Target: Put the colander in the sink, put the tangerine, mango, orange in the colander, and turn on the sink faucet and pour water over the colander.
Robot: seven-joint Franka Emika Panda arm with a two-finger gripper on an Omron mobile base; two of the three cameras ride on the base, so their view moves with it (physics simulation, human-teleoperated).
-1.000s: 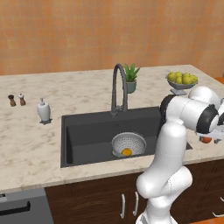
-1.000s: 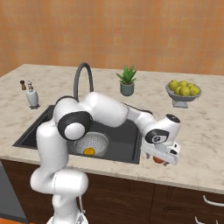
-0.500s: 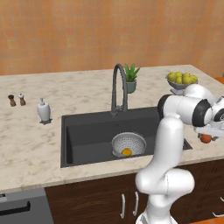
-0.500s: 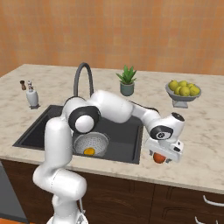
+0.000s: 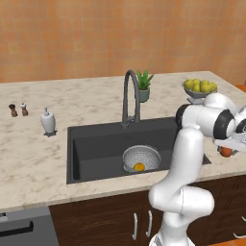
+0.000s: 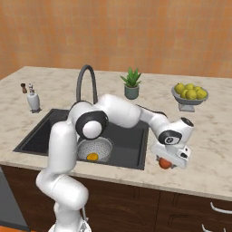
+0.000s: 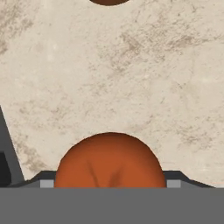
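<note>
One colander (image 5: 141,159) sits on the floor of the single dark sink (image 5: 96,144), toward its right half, with one orange-yellow fruit (image 5: 139,167) lying inside it. One dark gooseneck sink faucet (image 5: 129,96) rises behind the basin, its spout arching over the back edge. To the right of the sink, on the beige marbled tabletop (image 5: 33,158), the end effector (image 6: 166,162) is lowered over one reddish-orange round fruit (image 6: 165,163); in the hand view this fruit (image 7: 110,159) lies low and centred between the finger tips, which stand apart on either side of it, and whether they touch it cannot be told. The edge of one more dark reddish-brown thing (image 7: 109,1) shows at the top of the hand view, well apart. Farther out stand one footed fruit bowl (image 6: 190,96) heaped with yellow-green fruit, one small potted plant (image 6: 131,85), one white soap dispenser (image 5: 47,121), and two small shakers (image 5: 18,109). No writing or labels can be read anywhere.
</note>
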